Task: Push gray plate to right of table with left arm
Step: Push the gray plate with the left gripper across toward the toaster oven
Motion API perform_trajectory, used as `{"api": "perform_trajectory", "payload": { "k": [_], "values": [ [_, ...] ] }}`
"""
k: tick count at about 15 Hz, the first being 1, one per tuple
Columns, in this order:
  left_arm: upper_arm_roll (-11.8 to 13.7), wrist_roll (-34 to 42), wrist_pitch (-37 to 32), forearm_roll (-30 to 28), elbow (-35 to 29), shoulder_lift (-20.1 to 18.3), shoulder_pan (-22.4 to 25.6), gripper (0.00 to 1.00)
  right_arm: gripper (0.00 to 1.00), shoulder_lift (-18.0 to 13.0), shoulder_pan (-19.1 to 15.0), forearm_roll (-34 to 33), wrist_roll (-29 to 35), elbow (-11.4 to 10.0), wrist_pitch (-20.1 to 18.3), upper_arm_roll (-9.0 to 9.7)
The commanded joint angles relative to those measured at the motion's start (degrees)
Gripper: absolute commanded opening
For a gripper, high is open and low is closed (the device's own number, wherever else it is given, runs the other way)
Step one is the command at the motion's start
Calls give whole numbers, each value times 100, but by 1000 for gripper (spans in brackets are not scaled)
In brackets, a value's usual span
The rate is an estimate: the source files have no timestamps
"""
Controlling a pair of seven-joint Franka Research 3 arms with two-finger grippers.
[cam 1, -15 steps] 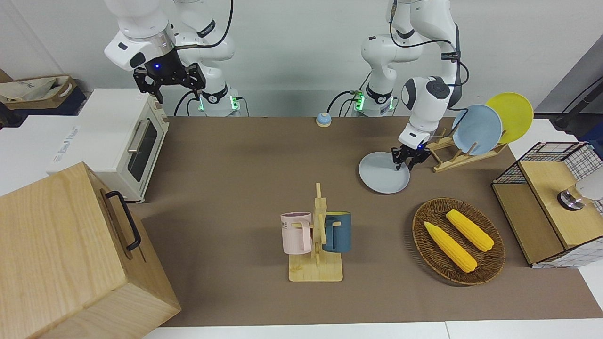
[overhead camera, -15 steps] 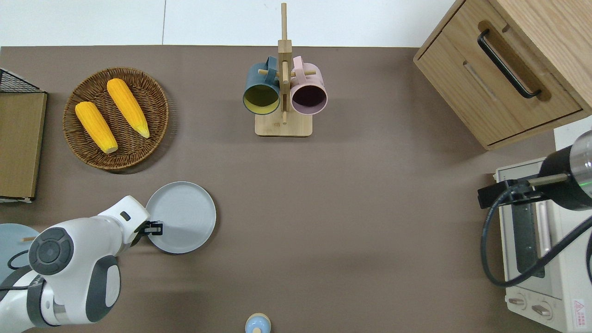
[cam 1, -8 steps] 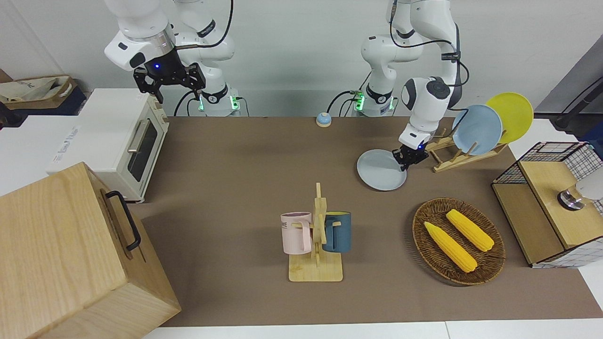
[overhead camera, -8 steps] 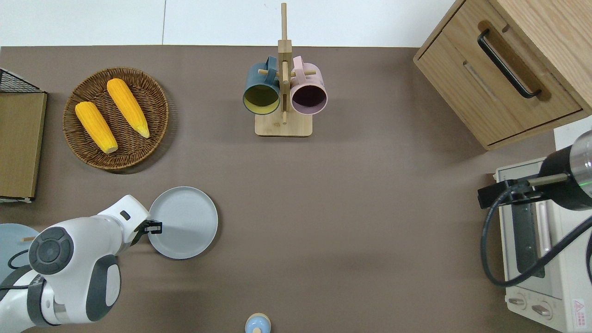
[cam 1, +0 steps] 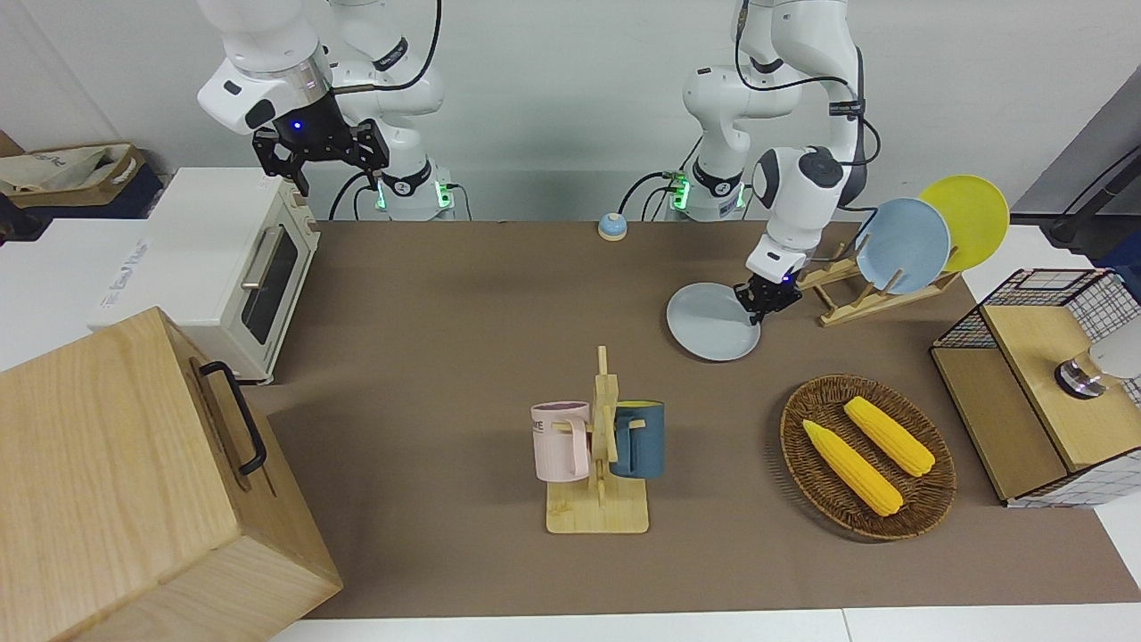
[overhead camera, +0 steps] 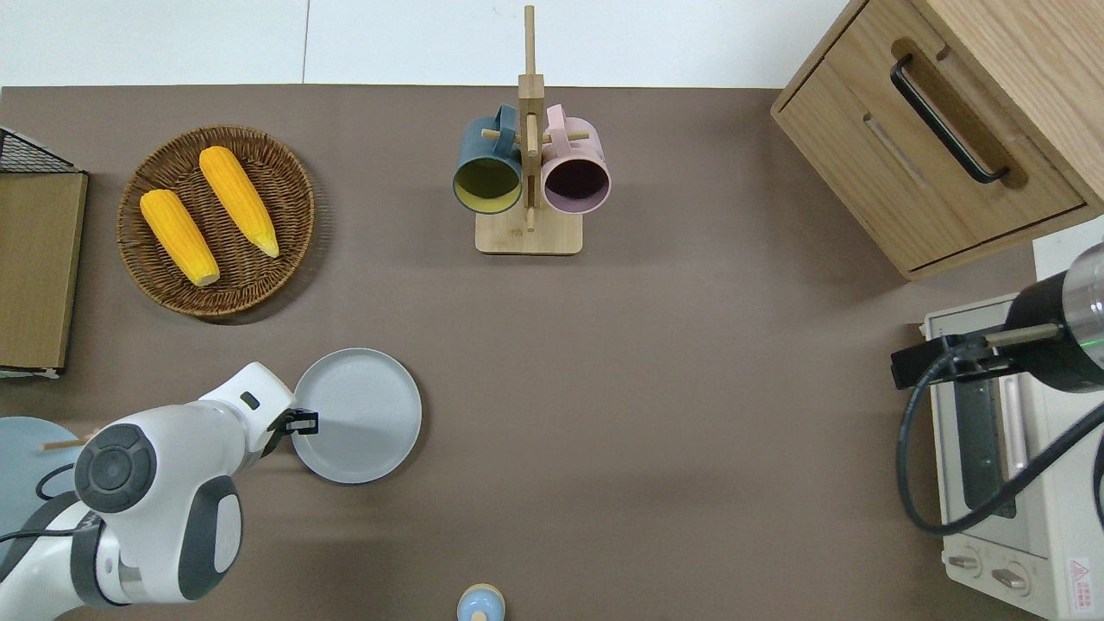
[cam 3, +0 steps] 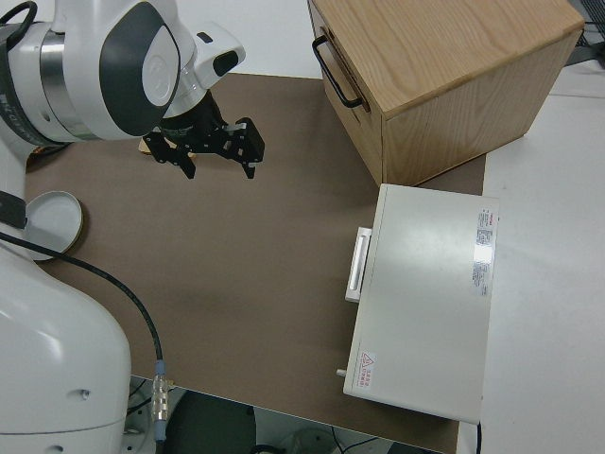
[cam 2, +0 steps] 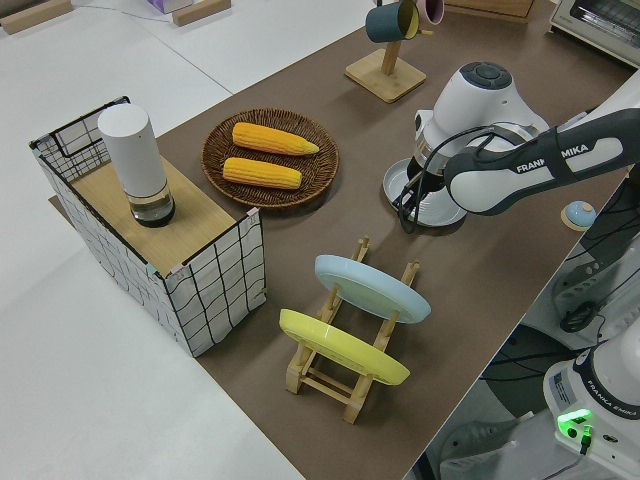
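Observation:
The gray plate (cam 1: 711, 325) (overhead camera: 362, 418) (cam 2: 428, 192) lies flat on the brown table (cam 1: 446, 312) (overhead camera: 690, 388), toward the left arm's end and nearer to the robots than the corn basket. My left gripper (cam 1: 760, 301) (overhead camera: 303, 422) is low at the plate's rim, on the side toward the left arm's end of the table, and touches it. The white wrist hides most of that hand in the overhead view. The right arm is parked, and its gripper (cam 1: 334, 171) (cam 3: 219, 168) is open and holds nothing.
A wicker basket (overhead camera: 259, 297) holds two corn cobs. A dish rack (cam 1: 878, 299) carries a sky-blue and a yellow plate. Mid-table stands a mug rack (overhead camera: 529, 233). At the right arm's end are a toaster oven (cam 1: 223, 259) and a wooden cabinet (cam 1: 134, 481). A small bell (cam 1: 611, 226) sits near the robots.
The left gripper has slid toward the right arm's end of the table, and the gray plate has moved with it, a little nearer to the robots. The right arm has not moved.

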Motion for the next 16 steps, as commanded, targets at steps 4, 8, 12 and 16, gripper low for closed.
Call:
{"api": "perform_trajectory", "payload": {
  "k": [4, 8, 12, 16],
  "values": [
    [11, -1452, 193, -115, 71, 371, -1210, 0, 983, -14, -107, 25, 75, 53, -89, 92],
    [11, -2419, 193, -97, 334, 555, -1957, 0, 983, -14, -107, 25, 75, 53, -89, 92],
    [11, -3421, 193, -62, 738, 959, -2695, 0, 983, -14, -107, 25, 75, 53, -89, 92],
    [11, -4230, 193, -53, 1300, 1486, -3372, 0, 983, -14, -115, 25, 75, 53, -89, 92]
  ]
}}
